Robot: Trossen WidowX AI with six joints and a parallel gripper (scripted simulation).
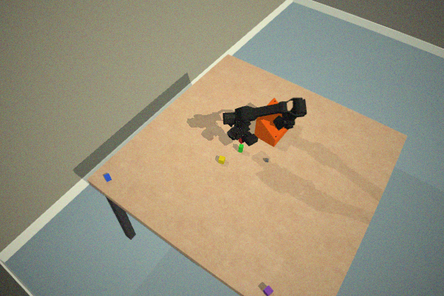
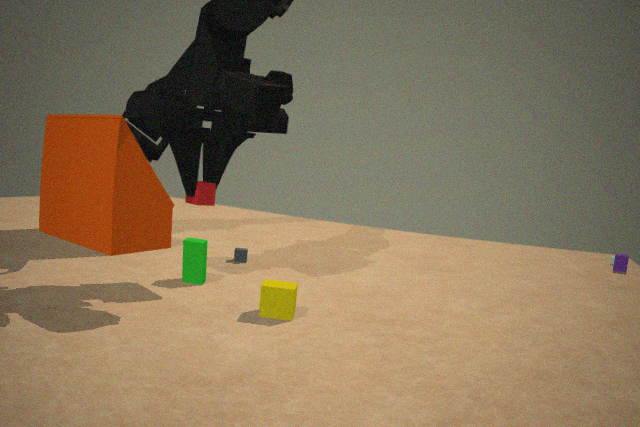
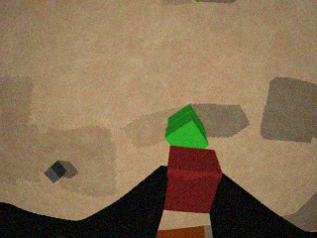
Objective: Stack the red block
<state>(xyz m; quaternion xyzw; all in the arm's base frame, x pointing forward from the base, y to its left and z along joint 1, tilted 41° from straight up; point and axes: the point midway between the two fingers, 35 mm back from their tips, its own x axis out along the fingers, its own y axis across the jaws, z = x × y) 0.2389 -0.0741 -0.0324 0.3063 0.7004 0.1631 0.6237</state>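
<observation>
while jaws grip red block (image 2: 204,193), tower (image 2: 194,260) apart

A tan wooden bench (image 1: 293,213) is seen on a blue-grey floor (image 1: 394,81), set against the wall. An orange wedge-shaped base (image 2: 98,189) is carried on it. Near that base a green tower (image 2: 194,260) stands upright, with a yellow cube (image 2: 278,299) and a small grey cube (image 2: 240,254) close by. A blue cube (image 1: 107,177) and a purple cube (image 1: 267,290) are placed at two bench corners, well apart.

small blocks (image 2: 278,299): 5 | green tower (image 2: 194,260): 1 | orange wedge (image 2: 98,182): 1
</observation>
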